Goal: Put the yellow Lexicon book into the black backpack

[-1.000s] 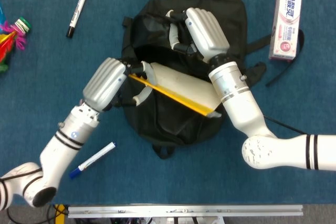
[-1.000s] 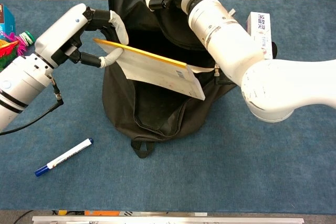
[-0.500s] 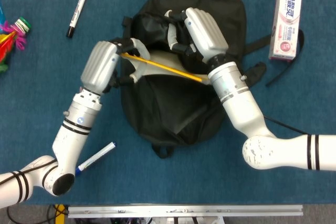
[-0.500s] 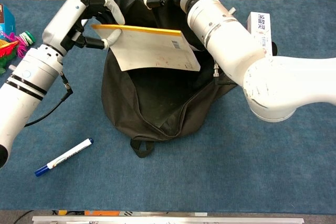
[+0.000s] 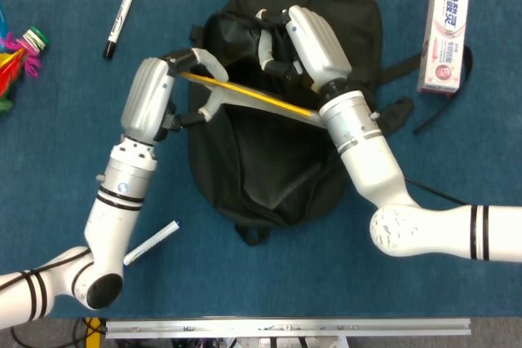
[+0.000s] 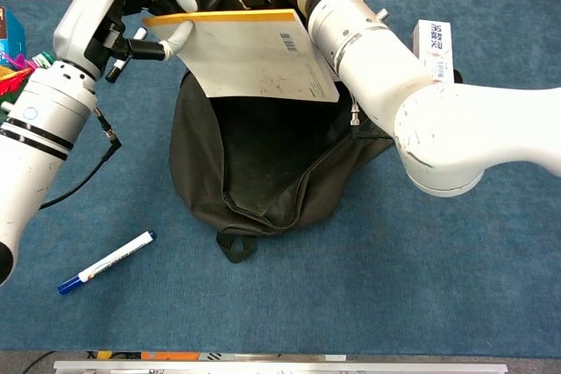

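My left robot hand (image 6: 131,6) pinches the thin yellow Lexicon book (image 6: 250,54) above the open soft black backpack (image 6: 263,172), my right robot hand (image 5: 306,34) grips its rim, so dropping it inside is left.

The left hand (image 6: 123,6) is raised on a steeply bent arm, fingers curled in a pinch — palm turned inward. The right hand (image 5: 314,38) reaches forward from a long, outstretched forearm, fingers apparently hooked downward — partly hidden.
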{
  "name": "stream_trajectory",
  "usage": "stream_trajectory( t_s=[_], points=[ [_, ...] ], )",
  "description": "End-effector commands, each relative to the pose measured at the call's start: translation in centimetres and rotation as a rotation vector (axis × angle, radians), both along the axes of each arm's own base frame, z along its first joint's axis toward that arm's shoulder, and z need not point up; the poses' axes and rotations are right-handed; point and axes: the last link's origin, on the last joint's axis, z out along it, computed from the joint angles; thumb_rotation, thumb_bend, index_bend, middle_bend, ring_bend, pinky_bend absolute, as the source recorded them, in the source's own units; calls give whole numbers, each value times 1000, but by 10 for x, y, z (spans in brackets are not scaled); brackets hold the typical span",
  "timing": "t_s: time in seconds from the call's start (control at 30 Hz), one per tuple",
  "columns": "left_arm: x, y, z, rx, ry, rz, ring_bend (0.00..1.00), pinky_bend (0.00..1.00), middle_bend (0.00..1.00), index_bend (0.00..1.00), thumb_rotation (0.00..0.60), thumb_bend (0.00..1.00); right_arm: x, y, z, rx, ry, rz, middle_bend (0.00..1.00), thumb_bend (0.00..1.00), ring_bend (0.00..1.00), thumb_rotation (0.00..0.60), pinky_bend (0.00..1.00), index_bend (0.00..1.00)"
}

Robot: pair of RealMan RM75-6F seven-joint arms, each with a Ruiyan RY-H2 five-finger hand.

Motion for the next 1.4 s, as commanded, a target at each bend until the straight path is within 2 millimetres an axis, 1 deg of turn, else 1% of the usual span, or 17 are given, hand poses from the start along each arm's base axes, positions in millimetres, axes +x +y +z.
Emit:
stream_trajectory(
  t_s=[0.03,0.2,0.33,0.43,0.6,0.9,1.03,1.2,1.4],
  points=[
    [10,-3,-5,-35,-19,-14,496,499,546,607,600,382,1,-3,-1,1,-9,-11,696,719,685,600,825,744],
    [20,-7,-8,-45,-21,-39,496,499,546,606,600,382,2,-5,-1,3,-24,-20,696,719,686,600,825,744],
    [21,-5,-16,-24,6,-45,496,499,546,605,600,382,4,-4,0,9,-41,-15,696,719,687,600,825,744],
    [15,-1,-26,-2,35,-35,498,499,546,605,600,382,4,-3,4,7,-48,-12,696,719,688,600,825,744],
    [3,0,-40,35,110,-41,499,499,547,605,600,382,2,-1,9,4,-53,-5,696,719,688,600,825,744],
    [-14,0,-51,134,261,-80,503,499,547,606,600,382,3,2,14,5,-76,1,696,718,688,600,825,744],
    [-21,0,-57,151,306,-84,504,498,548,606,600,382,3,2,16,7,-83,0,696,719,689,600,825,744],
    [-22,1,-65,166,350,-59,505,499,549,606,600,382,6,4,15,16,-103,-4,696,719,692,600,825,744],
    [-14,1,-75,135,374,-73,507,499,549,606,600,382,9,6,14,21,-118,-2,695,719,692,600,825,744]
  ],
)
